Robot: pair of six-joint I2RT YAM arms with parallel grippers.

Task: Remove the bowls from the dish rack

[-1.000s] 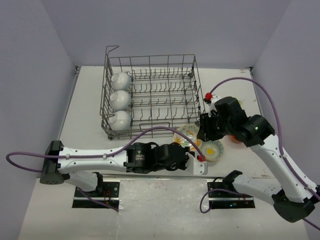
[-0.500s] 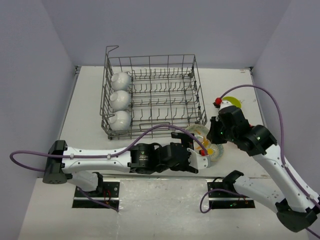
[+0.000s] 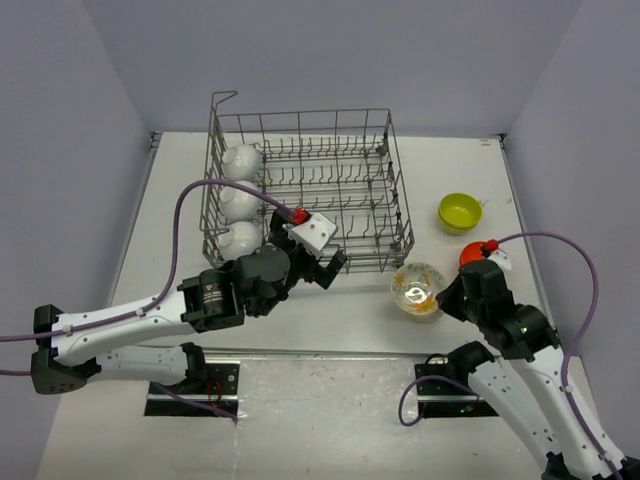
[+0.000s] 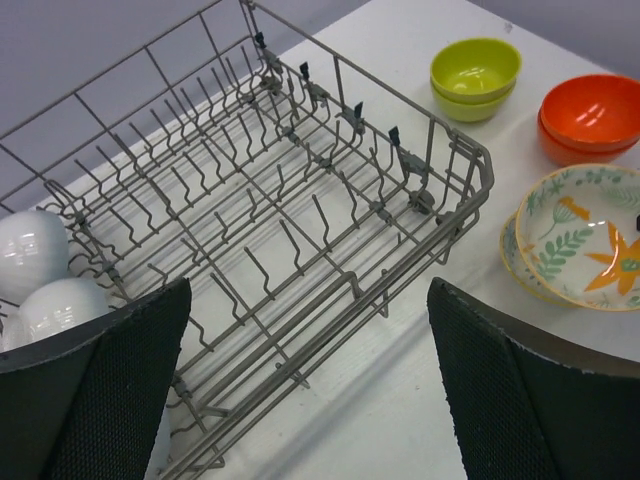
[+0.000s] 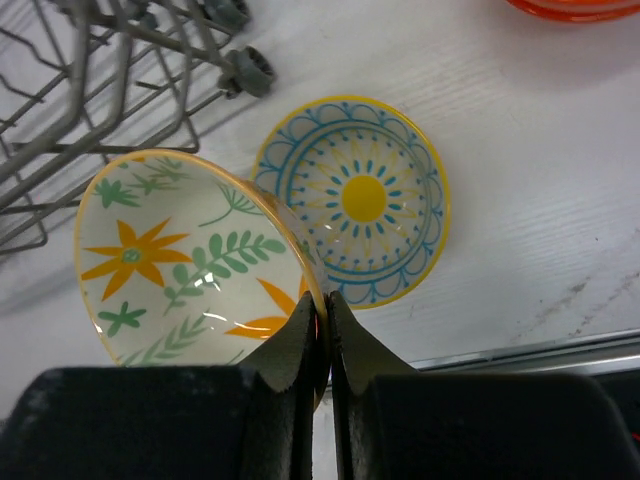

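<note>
The right gripper (image 5: 322, 303) has its fingers pinched tight on the near rim of a cream floral bowl (image 5: 185, 262) with orange flowers and green leaves. This bowl is held above the table (image 3: 180, 260), just off the 5 o'clock corner of the dish rack (image 3: 310, 190). Its rim overlaps a second patterned bowl (image 5: 352, 200) with blue and yellow rings, which lies beneath it.

The left gripper (image 4: 308, 335) hovers at the rack's 6 o'clock edge, its jaws spread wide with nothing between them. Three white bowls (image 3: 241, 200) stand in a row among the tines along the rack's 9 o'clock side, and the other rows are bare wire.

At the rack's 3 to 4 o'clock, apart from it, two yellow-green bowls (image 4: 477, 72) sit nested on the table. Two orange bowls (image 4: 590, 112) sit nested beside them, just beyond the floral one.
</note>
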